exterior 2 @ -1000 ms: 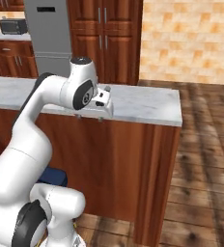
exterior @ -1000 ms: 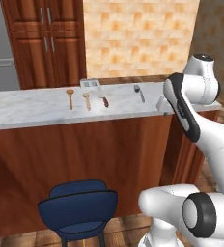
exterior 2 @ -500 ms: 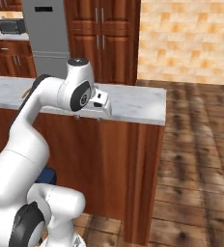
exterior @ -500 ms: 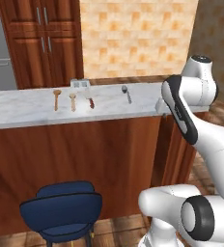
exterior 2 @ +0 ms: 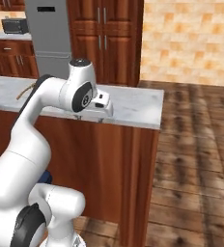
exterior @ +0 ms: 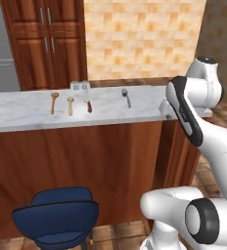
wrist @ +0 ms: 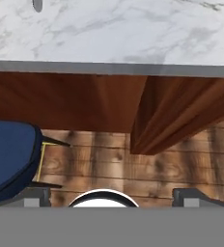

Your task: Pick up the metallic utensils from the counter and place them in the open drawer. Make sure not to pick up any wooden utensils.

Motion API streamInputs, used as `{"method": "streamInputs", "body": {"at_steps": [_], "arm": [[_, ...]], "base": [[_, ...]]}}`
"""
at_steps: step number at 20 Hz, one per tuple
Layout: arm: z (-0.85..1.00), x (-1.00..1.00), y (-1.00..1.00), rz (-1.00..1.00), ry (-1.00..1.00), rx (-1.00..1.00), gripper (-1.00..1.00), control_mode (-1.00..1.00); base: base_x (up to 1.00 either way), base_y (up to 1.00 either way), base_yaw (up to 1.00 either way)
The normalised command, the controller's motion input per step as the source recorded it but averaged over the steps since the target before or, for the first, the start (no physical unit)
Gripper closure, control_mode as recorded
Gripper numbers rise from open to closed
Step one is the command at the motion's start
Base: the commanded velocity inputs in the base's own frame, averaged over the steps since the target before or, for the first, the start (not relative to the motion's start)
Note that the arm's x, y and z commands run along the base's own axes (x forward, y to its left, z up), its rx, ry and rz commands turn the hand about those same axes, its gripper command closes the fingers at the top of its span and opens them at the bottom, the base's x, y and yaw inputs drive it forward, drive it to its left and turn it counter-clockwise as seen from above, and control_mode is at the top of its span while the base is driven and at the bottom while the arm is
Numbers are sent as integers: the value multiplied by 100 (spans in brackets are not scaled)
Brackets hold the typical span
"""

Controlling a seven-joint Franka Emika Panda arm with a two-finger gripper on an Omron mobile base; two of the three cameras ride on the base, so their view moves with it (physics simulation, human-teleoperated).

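White-grey veined marble tops the counter (exterior: pixel 32 110), and on it we see two wooden spoons (exterior: pixel 53 101) (exterior: pixel 70 104) lying side by side toward the left, a red-handled utensil (exterior: pixel 89 105) just beside them, and a lone metal spoon (exterior: pixel 126 97) farther right, well apart from the wooden ones. Behind the red-handled piece stands a small pale grey object (exterior: pixel 80 86) that we cannot identify. In the hand view the handle end of a metal spoon (wrist: pixel 37 5) shows at the top left edge, over the marble.

The gripper (wrist: pixel 112 195) hangs beyond the counter's front edge near its right-hand end, facing down at the wood floor (wrist: pixel 147 166), the brown front panel and the blue stool (wrist: pixel 10 157). Its fingertips (wrist: pixel 34 197) stand far apart at the two bottom corners of the hand view, wide open with nothing between them. In the right base view the hand (exterior 2: pixel 100 102) sits just above the counter's end.

Against the earlier pictures the whole scene has shifted in both base views: the utensils sit in a different part of the left view, the stool (exterior: pixel 56 215) has slid sideways, and the counter's end now falls at another spot in the right view. We take that as the base driving, since the utensils keep their spacing on the marble. The arm's pose looks unchanged throughout.
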Motion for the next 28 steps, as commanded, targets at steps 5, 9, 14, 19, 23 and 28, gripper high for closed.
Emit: {"method": "streamInputs", "body": {"at_steps": [5,9,14,19,23,28], "arm": [[0,0,0,0,0,0,-100,100],[0,0,0,0,0,0,-100,100],[0,0,0,0,0,0,-100,100],[0,0,0,0,0,0,-100,100],[0,0,1,1,0,0,-100,-100],[0,4,19,0,0,0,-100,-100]], "base": [[60,6,0],[62,18,0],[63,43,0],[63,54,0],[5,12,0],[0,0,0]]}}
